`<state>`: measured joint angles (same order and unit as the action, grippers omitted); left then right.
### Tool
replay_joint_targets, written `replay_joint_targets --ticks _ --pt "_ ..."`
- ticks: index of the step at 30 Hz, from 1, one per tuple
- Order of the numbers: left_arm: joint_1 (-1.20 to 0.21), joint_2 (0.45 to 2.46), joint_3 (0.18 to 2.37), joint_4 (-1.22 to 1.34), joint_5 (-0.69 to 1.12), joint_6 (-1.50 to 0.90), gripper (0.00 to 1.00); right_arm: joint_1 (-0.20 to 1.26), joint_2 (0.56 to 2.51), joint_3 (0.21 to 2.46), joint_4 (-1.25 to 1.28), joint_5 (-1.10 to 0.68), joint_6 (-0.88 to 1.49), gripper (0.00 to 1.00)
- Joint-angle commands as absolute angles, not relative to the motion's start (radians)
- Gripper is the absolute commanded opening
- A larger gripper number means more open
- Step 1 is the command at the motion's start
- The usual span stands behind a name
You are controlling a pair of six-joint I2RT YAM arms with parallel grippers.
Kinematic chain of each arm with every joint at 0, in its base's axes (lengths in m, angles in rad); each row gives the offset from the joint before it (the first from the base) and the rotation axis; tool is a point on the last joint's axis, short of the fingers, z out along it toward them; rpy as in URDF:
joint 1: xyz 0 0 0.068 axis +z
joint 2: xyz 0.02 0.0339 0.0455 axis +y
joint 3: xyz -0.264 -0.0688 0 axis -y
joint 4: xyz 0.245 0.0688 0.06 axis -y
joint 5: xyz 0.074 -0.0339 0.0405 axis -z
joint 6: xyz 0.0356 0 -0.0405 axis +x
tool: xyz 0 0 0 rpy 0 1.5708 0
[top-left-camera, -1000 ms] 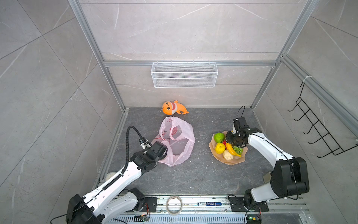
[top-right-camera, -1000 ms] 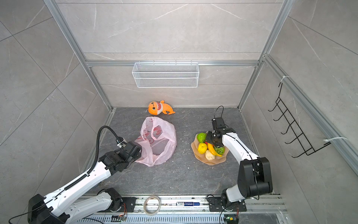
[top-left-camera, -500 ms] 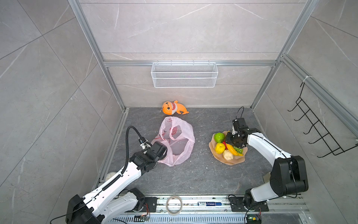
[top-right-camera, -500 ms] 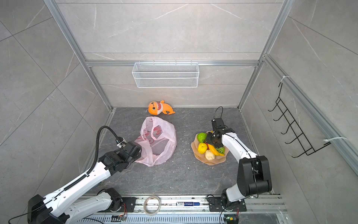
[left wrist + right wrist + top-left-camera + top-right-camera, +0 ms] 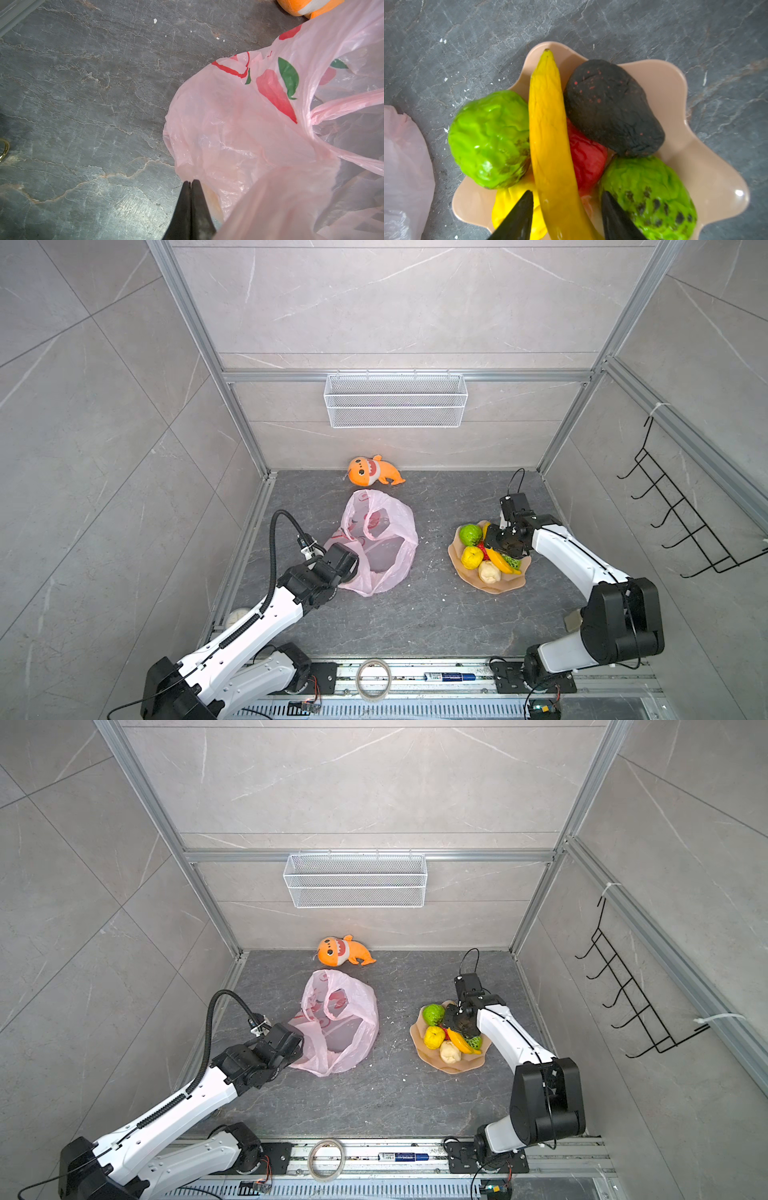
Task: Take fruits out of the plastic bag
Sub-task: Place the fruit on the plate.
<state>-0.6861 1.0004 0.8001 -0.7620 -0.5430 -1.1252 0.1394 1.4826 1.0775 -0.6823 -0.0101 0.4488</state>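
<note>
The plastic bag (image 5: pixel 382 547) lies crumpled on the grey tabletop (image 5: pixel 415 614), its mouth gaping upward, just in front of the orange plush shark (image 5: pixel 372 470). The left jaws are pressed tightly together. In the left wrist view their tips sit right at the bag's near edge, with pink film draped along one side. Whether any film is nipped between them cannot be told. Well apart from the bag, the fruits (image 5: pixel 471 558) are heaped on the peach scalloped plate (image 5: pixel 708 182). The right jaws hang low over this pile, spread apart. The yellow banana (image 5: pixel 548 128) runs lengthwise between them, its near end in the gap; one tip is close beside it and the other stands clear. A bumpy green ball (image 5: pixel 490 139) flanks the banana on one side, and the dark avocado (image 5: pixel 610 116) and a red piece (image 5: pixel 587 158) lie on the other. A second green ball (image 5: pixel 648 199) lies by the tip that stands clear, and a yellow lump (image 5: pixel 506 205) under the other. In a top view a beige lump (image 5: pixel 449 1052) rests at the plate's front.
</note>
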Motion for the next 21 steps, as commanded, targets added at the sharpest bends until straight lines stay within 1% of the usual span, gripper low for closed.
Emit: replay_joint_targets --ticks 1,8,10,13,16,18,21 --pt "-0.681 0.984 0.808 -0.771 -0.555 -1.127 0.0 0.136 1.441 1.115 -0.724 0.014 0.428 0.57" --pt "-0.682 0.969 0.804 -0.773 -0.559 -1.123 0.0 0.137 1.391 1.148 -0.751 -0.011 0.42 0.59" --pt "-0.681 0.965 0.802 -0.78 -0.563 -1.124 0.0 0.138 1.365 1.157 -0.739 -0.067 0.413 0.59" --pt "-0.682 0.958 0.801 -0.806 -0.568 -1.135 0.0 0.151 1.333 1.164 -0.693 -0.197 0.407 0.59" --pt "-0.682 0.943 0.794 -0.851 -0.574 -1.156 0.0 0.252 1.314 1.195 -0.658 -0.217 0.388 0.59" --pt "-0.682 0.927 0.782 -0.87 -0.577 -1.165 0.0 0.367 1.333 1.251 -0.659 -0.194 0.373 0.59" --pt "-0.683 0.912 0.769 -0.886 -0.577 -1.174 0.0 0.508 1.391 1.323 -0.61 -0.212 0.385 0.59"
